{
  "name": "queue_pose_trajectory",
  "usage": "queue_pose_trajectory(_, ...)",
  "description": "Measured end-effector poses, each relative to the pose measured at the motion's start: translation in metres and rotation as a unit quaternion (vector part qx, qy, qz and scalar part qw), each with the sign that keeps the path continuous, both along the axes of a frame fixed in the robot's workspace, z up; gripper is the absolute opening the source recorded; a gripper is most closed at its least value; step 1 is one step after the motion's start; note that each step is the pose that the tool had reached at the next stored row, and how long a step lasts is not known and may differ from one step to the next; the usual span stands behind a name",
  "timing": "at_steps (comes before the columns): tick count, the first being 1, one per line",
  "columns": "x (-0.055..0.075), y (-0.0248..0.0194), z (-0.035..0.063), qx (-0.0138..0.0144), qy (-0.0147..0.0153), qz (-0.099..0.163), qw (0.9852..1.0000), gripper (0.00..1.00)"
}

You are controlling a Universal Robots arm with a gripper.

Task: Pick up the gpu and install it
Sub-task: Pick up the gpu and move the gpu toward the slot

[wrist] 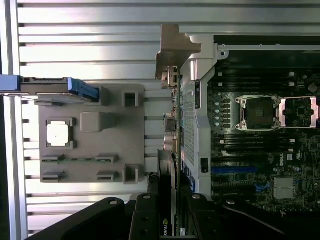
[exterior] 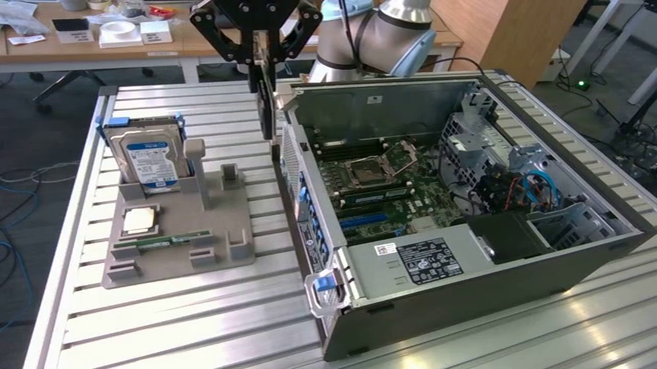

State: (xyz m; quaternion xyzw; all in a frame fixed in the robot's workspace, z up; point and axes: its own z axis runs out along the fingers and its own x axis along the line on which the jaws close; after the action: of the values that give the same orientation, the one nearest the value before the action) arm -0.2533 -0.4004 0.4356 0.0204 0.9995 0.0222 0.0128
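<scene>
My gripper (exterior: 265, 55) is shut on the gpu (exterior: 267, 104), a thin dark card that hangs edge-on and upright above the slatted table. It hovers just outside the rear wall of the open computer case (exterior: 534, 254), between the case and the grey holder (exterior: 185, 250). In the wrist view the gpu (wrist: 167, 175) runs edge-on away from my gripper (wrist: 170, 220), and its metal end bracket (wrist: 174, 47) is at the far end. The black fingers (wrist: 145, 215) clamp the card from both sides. The motherboard's blue slot (exterior: 365, 221) lies inside the case, apart from the card.
The grey holder carries a hard drive with a blue-white label (exterior: 152, 157), a square processor chip (exterior: 138, 221) and a narrow green RAM strip (exterior: 165, 242). The case's steel walls rise around the motherboard (wrist: 260, 150). A desk with clutter (exterior: 113, 34) stands behind the table.
</scene>
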Motion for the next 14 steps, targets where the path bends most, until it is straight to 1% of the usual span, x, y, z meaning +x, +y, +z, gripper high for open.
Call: queue_pose_trajectory(14,0.012,0.0000,0.0000,0.0000,0.0000,0.000,1.0000,0.26)
